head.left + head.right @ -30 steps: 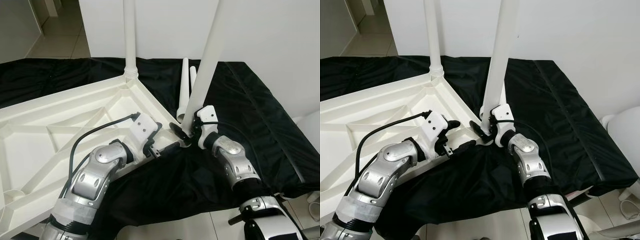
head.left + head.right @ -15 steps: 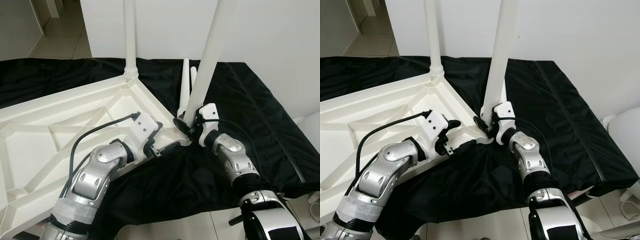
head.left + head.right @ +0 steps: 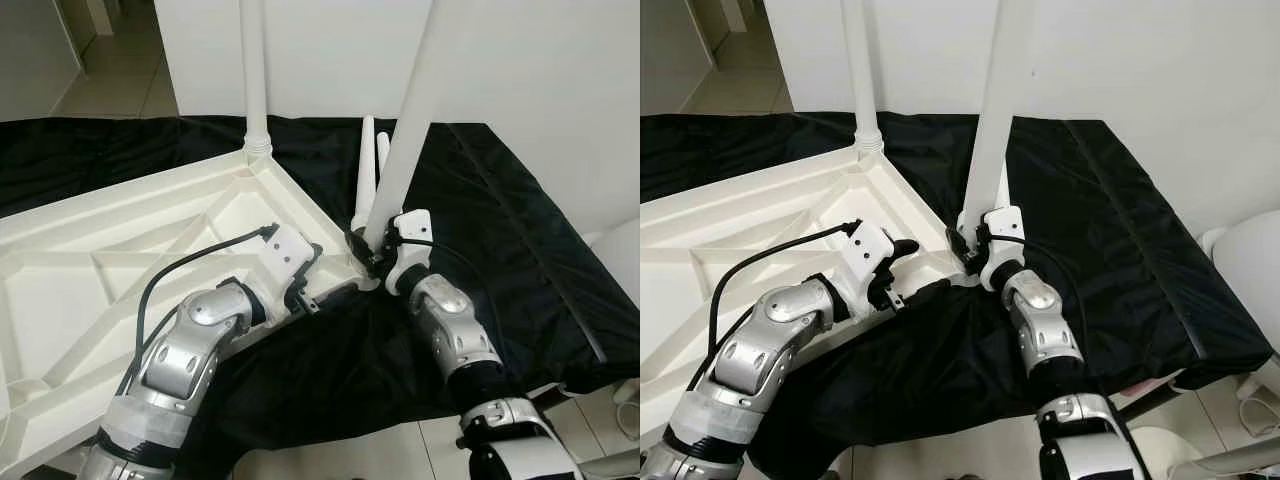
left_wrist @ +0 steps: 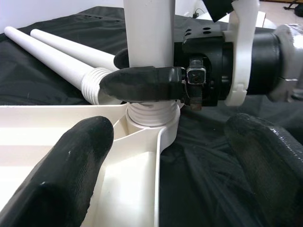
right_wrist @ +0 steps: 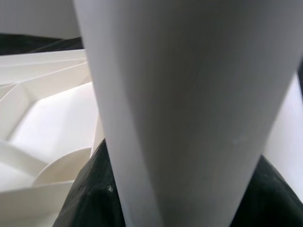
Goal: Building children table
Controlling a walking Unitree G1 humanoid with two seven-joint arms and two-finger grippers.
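Tabletop (image 3: pixel 120 250): white, upside down on the black cloth (image 3: pixel 480 210), ribs showing. Fitted leg (image 3: pixel 252 70): upright in far corner socket. My left gripper (image 4: pixel 156 156): fingers spread wide, resting by the near corner. Second leg (image 3: pixel 405 130): upright in near corner socket, my right gripper (image 3: pixel 368 250) clamped round its base. Spare legs (image 3: pixel 365 180): two, lying behind. Step: seating leg two; next, I judge, twisting it home.

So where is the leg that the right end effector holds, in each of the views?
Left eye: leg right of centre, upright.
Right eye: leg just right of centre.
Left wrist: leg top centre, base in the socket.
Right wrist: leg close up.
Shared landmark: right end effector at its base.
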